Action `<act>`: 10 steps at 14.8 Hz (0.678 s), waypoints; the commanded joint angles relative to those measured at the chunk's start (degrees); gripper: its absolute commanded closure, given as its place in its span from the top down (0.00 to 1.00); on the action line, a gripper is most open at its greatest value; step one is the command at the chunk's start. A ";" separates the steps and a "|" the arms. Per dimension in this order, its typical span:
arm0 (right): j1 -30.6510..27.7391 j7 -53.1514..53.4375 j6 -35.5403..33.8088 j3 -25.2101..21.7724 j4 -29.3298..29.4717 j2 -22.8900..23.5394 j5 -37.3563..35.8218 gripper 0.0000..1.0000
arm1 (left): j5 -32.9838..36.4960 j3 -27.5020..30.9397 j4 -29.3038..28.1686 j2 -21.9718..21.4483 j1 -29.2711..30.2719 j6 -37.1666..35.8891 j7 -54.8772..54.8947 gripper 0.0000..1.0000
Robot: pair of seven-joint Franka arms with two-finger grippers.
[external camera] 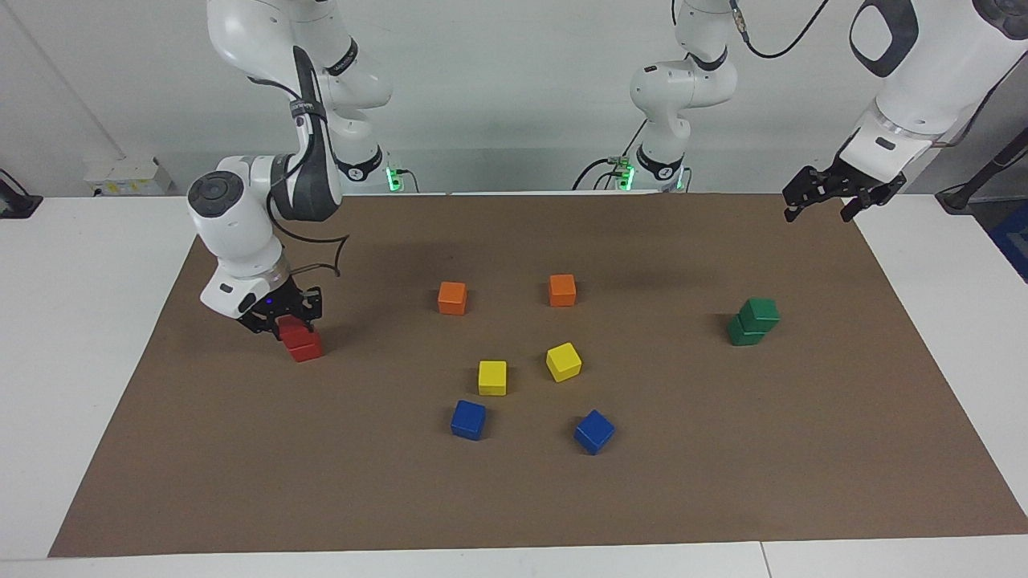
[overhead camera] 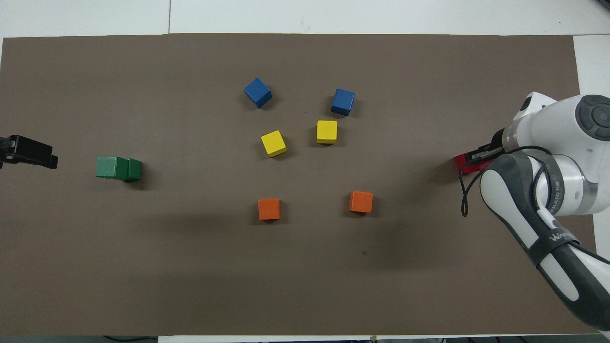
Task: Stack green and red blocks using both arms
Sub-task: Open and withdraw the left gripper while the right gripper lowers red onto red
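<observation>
Two red blocks stand stacked near the right arm's end of the mat, the upper red block [external camera: 292,328] on the lower red block [external camera: 306,350]. My right gripper [external camera: 283,319] is shut on the upper one. From overhead only a red sliver [overhead camera: 464,162] shows beside the right wrist. Two green blocks stand stacked near the left arm's end, the upper green block [external camera: 760,311] sitting slightly off-centre on the lower green block [external camera: 742,334]. The overhead view shows the green stack [overhead camera: 108,167] standing free. My left gripper [external camera: 819,209] hangs open and empty, high over the mat's edge, clear of the green stack.
Between the two stacks lie two orange cubes [external camera: 452,298] [external camera: 562,290], two yellow cubes [external camera: 492,377] [external camera: 564,361] and two blue cubes [external camera: 468,419] [external camera: 594,431]. All lie apart on the brown mat [external camera: 514,498], which has white table around it.
</observation>
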 commanded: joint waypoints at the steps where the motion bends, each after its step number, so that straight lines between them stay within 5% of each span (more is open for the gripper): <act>1: -0.57 -1.10 1.61 0.35 -1.03 -0.21 0.64 0.00 | -0.65 1.20 0.34 0.05 -1.45 -1.41 -0.52 1.00; 10: -0.39 -0.84 1.61 0.35 -1.03 -0.21 0.64 0.00 | -0.65 3.48 -3.54 -3.47 -3.65 -0.78 -0.26 1.00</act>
